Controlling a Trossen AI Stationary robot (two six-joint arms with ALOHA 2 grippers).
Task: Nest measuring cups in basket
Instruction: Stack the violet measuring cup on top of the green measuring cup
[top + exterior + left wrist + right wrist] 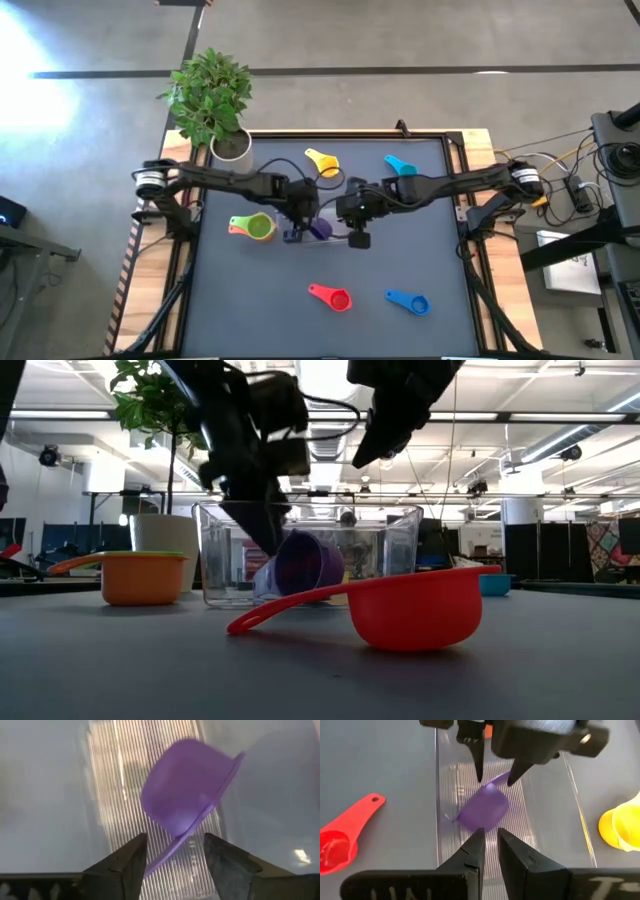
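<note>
Dark grey matte tabletop (250, 300) on light wooden frame (480, 140), grey concrete floor (400, 40). Ceiling strip lights (560, 435), white pillar (520, 510), dark partitions (530, 550) behind.

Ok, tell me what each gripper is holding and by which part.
Nothing is held. The left gripper stands open astride the purple cup's handle, inside the basket. The right gripper hovers nearly shut, empty.

You look straight down on the whole dark grey tabletop (400, 250) from high up. The low camera sits level on it. Both wrist cameras look closely into the clear plastic basket (520, 820) from opposite ends.
</note>
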